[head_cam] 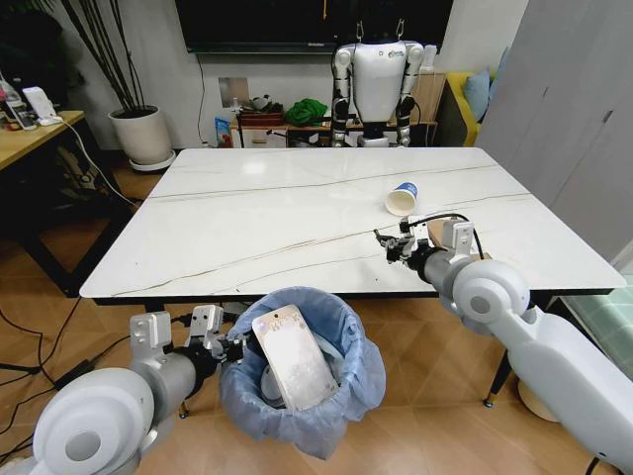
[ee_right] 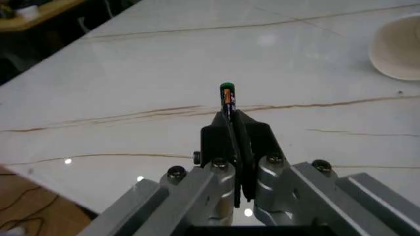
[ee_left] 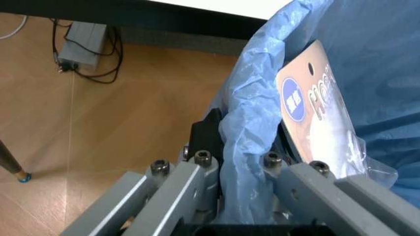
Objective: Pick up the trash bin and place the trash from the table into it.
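The trash bin (head_cam: 315, 396), lined with a crinkly light blue bag (ee_left: 253, 103), hangs below the table's near edge. My left gripper (head_cam: 233, 348) (ee_left: 244, 143) is shut on its rim. A flat carded package (head_cam: 294, 358) (ee_left: 314, 110) stands tilted inside it. On the white marble-look table (head_cam: 257, 213) a blue and white paper cup (head_cam: 402, 198) (ee_right: 398, 48) lies on its side. Just in front of the cup, my right gripper (head_cam: 388, 243) (ee_right: 229, 115) hovers over the tabletop, shut on a small battery (ee_right: 227, 96) with a green end.
A white plant pot (head_cam: 141, 135) and a light wooden desk (head_cam: 30, 139) stand at the far left. A white humanoid robot (head_cam: 376, 79) stands behind the table. Cables and a power brick (ee_left: 83, 42) lie on the wooden floor under the table.
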Motion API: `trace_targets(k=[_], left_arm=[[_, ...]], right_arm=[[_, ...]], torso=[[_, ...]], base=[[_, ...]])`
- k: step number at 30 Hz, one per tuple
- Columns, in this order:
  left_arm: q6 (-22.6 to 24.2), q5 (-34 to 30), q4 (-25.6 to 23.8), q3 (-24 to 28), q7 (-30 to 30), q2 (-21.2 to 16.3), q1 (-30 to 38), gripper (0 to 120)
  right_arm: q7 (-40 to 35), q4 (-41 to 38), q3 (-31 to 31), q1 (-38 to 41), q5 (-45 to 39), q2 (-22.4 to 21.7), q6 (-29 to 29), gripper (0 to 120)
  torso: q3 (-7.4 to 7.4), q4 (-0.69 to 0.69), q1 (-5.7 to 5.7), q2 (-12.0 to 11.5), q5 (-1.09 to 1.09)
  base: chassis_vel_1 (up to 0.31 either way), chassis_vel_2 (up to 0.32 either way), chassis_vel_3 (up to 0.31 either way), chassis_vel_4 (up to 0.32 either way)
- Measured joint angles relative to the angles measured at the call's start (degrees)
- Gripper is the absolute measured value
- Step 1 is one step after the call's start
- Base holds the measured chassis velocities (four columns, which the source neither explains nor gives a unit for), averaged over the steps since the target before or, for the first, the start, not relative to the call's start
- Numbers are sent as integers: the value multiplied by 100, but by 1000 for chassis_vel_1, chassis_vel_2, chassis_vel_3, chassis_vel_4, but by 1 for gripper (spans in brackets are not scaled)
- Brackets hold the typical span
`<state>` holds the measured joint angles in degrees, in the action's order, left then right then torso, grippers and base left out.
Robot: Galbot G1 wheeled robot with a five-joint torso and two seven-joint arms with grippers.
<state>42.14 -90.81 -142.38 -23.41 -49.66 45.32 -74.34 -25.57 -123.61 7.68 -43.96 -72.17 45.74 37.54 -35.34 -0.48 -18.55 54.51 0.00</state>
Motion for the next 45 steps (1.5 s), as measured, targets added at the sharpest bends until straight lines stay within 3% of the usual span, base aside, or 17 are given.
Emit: trace_targets(k=[17, 27, 45], left_arm=[[0, -23, 112, -18, -52, -31, 161, 3], [0, -54, 211, 126, -113, -1, 384, 3], [0, -105, 207, 223, -142, 24, 463, 3]], right_arm=[[645, -1864, 9, -519, -799, -513, -121, 0], [814, -2010, -121, -921, -604, -617, 88, 0], [571, -1975, -48, -917, -583, -593, 95, 62]], torso=[[0, 0, 0, 0, 0], [0, 0, 0, 0, 0], [0, 0, 0, 0, 0]], base=[[0, 0, 0, 0], [0, 0, 0, 0], [0, 0, 0, 0]])
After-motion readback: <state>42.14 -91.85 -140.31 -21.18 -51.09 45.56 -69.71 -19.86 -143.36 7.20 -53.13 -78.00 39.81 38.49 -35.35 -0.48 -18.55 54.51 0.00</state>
